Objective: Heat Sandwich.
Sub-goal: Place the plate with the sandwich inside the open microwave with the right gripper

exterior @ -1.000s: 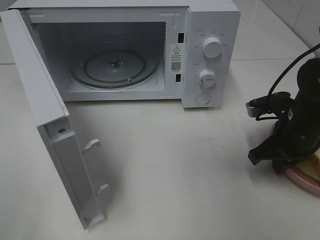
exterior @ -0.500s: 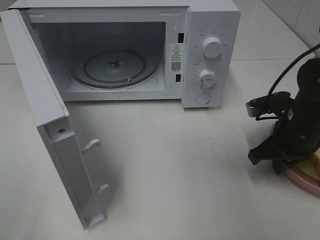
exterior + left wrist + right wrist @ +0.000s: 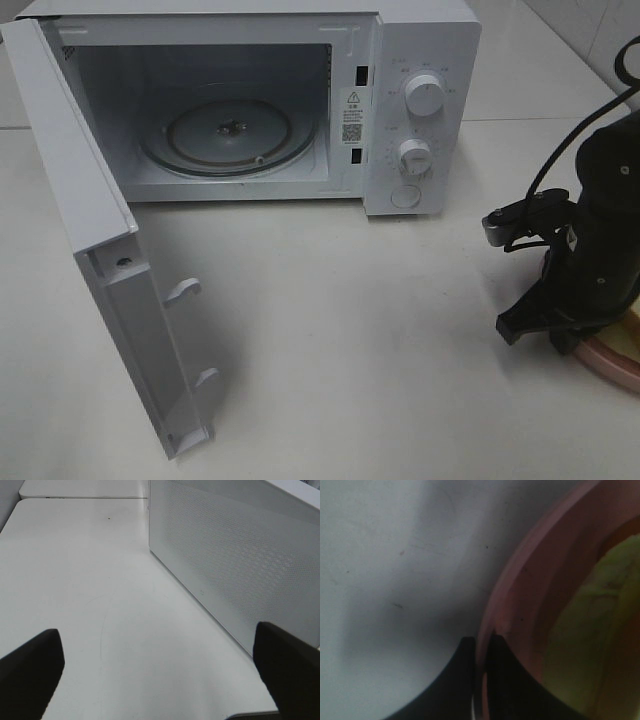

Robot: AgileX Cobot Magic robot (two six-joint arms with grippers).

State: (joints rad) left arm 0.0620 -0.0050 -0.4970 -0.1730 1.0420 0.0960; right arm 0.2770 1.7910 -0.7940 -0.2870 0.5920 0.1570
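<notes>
1. We see the right gripper (image 3: pixel 481 645) at about 4 o'clock in the high view, at the right edge of the white table (image 3: pixel 350 330).
2. Its two dark fingers (image 3: pixel 457 680) stand nearly together, and the wrist view shows them pinched on the raised rim of the pink plate (image 3: pixel 520 580), one finger outside the rim and one inside.
3. The sandwich (image 3: pixel 590 630) lies on that plate, just beside the gripped rim. We make out its pale yellow-green filling close up. From above only a sliver of bread shows at the 4 o'clock edge, mostly behind the black arm.
4. The left gripper (image 3: pixel 157 667) is spread wide, its fingers well apart at the edges of its own view, with nothing between them but bare table.
5. It hangs beside the perforated outer face of the white microwave's open door. We cannot find it in the high view.
6. The microwave sits at 12 o'clock, its door (image 3: pixel 90 220) swung fully open toward 8 o'clock.
7. The glass turntable (image 3: pixel 228 135) inside carries nothing.
8. Sandwich and oven are well apart.
</notes>
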